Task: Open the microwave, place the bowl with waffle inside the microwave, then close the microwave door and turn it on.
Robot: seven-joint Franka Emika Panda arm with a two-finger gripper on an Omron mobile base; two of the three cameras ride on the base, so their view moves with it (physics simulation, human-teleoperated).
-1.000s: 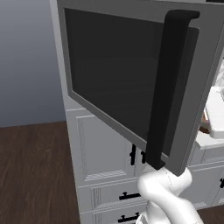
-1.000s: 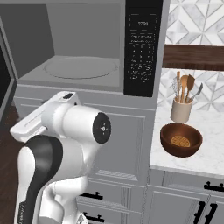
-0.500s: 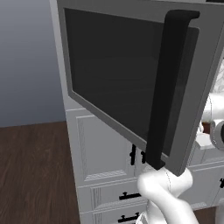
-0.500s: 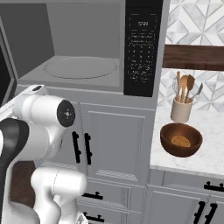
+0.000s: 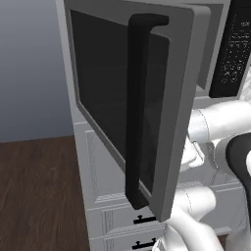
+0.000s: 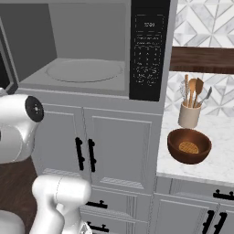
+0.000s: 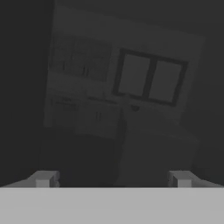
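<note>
Jaws (image 7: pixel 113 178) spread wide, holding nothing, facing a dim scene, prob. seen through tinted glass. Microwave door (image 5: pixel 147 98) swung open; vs 1 s ago the arm has moved left. Bowl (image 6: pixel 189 146) w/ waffle (image 6: pixel 188 147) sits on counter (image 6: pixel 215 164), right of microwave (image 6: pixel 87 50).

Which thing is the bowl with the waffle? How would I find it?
Find the big grey microwave with its door open, then look right to the white marble counter. The bowl sits there just in front of a cream utensil jar. It is round, reddish-brown and low, with a waffle inside.
</note>
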